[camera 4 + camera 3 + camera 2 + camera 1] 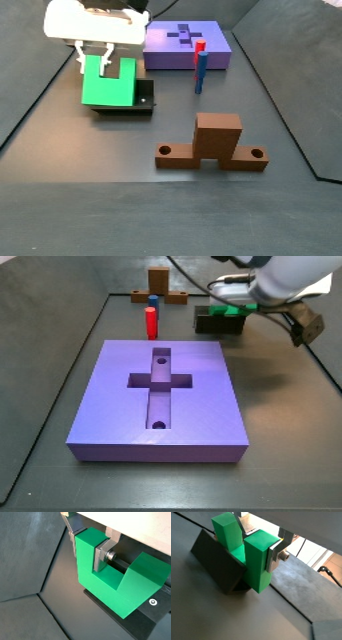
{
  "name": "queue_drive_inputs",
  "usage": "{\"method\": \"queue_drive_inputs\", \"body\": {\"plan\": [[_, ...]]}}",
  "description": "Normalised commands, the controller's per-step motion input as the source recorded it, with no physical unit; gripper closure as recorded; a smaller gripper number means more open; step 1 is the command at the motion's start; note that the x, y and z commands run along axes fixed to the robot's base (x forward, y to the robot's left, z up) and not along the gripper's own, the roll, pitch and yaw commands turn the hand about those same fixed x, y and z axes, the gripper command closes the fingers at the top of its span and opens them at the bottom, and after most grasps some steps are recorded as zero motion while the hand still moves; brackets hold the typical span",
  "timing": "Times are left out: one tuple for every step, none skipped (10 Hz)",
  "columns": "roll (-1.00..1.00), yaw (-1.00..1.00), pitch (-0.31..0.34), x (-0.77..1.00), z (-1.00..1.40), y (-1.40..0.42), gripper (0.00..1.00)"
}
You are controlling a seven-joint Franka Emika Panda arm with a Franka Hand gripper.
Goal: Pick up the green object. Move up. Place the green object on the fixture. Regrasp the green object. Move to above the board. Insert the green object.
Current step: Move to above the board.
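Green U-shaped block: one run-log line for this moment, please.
gripper: shut on one prong | bright green U-shaped block: resting on dark fixture | purple board: cross recess empty

this is a robotics lab test cell: a dark, matte tabletop [80, 190] with raised dark walls along its edges, holding only purpose-made test pieces. a purple board [163, 396] with a cross-shaped recess and two round holes fills the middle, with a slim red peg [151, 321] standing near its far edge and a brown wooden block [214, 145] well beyond it in a side view. the white robot hand [100, 62] sits over the bright green object [110, 84] on the dark fixture [139, 103] near a tabletop corner, its fingers closed on one prong.
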Motion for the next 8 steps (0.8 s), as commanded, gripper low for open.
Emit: {"method": "queue_drive_inputs", "body": {"plan": [[0.03,0.00,0.022,-0.01,1.40,0.00,1.00],[0.03,0.00,0.022,-0.01,1.40,0.00,1.00],[0.03,-0.01,0.033,-0.02,1.40,0.00,1.00],[0.02,-0.02,0.036,-0.02,1.40,0.00,1.00],[-0.04,-0.01,0.028,-0.05,1.40,0.00,1.00],[-0.02,0.00,0.020,-0.05,1.40,0.01,1.00],[-0.01,0.01,0.047,-0.04,1.40,0.00,1.00],[-0.01,0.01,0.039,-0.04,1.40,-0.01,1.00]]}}
